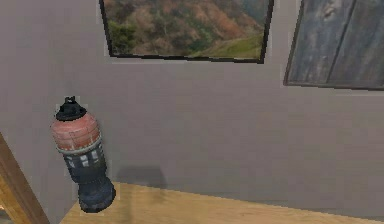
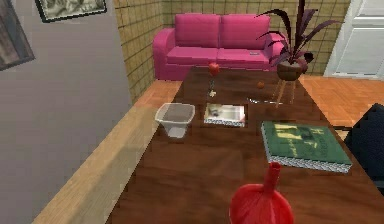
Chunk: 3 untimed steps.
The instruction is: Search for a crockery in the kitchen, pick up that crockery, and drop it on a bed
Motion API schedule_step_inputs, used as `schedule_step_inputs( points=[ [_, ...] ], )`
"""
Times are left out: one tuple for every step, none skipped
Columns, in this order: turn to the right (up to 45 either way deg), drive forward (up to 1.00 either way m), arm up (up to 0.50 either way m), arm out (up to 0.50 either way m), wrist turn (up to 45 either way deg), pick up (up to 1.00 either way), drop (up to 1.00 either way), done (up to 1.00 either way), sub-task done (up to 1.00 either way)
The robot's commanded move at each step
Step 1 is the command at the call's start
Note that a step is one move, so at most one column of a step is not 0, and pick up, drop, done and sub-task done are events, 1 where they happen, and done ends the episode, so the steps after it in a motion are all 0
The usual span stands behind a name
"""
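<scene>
Forward view: a sloping wooden edge (image 1: 14,190) crosses the lower left corner. Right of it, a lighthouse-shaped ornament (image 1: 82,155) stands upright on a light wooden ledge (image 1: 220,208) against the grey wall (image 1: 200,120). A framed landscape painting (image 1: 185,28) hangs above. A second frame showing grey planks (image 1: 335,45) hangs at the right.

Arm side view: a framed picture (image 2: 70,8) hangs at the upper left. A dark wooden tabletop (image 2: 200,170) runs beside the wall. On it, a pale translucent bowl-shaped vessel (image 2: 176,118) stands upright at the left side; it is the item best fitting crockery. Just beside it lies a book with a pale cover, then a green book (image 2: 305,145). A red narrow-necked object (image 2: 263,203) sits at the near edge. Beyond are a pink sofa (image 2: 215,45), a potted plant (image 2: 290,60) and a white door (image 2: 360,40).

The tool's state cannot be told.
</scene>
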Motion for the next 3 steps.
schedule_step_inputs(
  points=[
    [0.0, 0.0, 0.38, 0.0, 0.0, 0.0, 0.0, 0.0, 0.0],
    [0.0, 0.0, 0.0, 0.46, 0.0, 0.0, 0.0, 0.0, 0.0],
    [0.0, 0.0, 0.0, 0.0, 45.0, 0.0, 0.0, 0.0, 0.0]
  ],
)
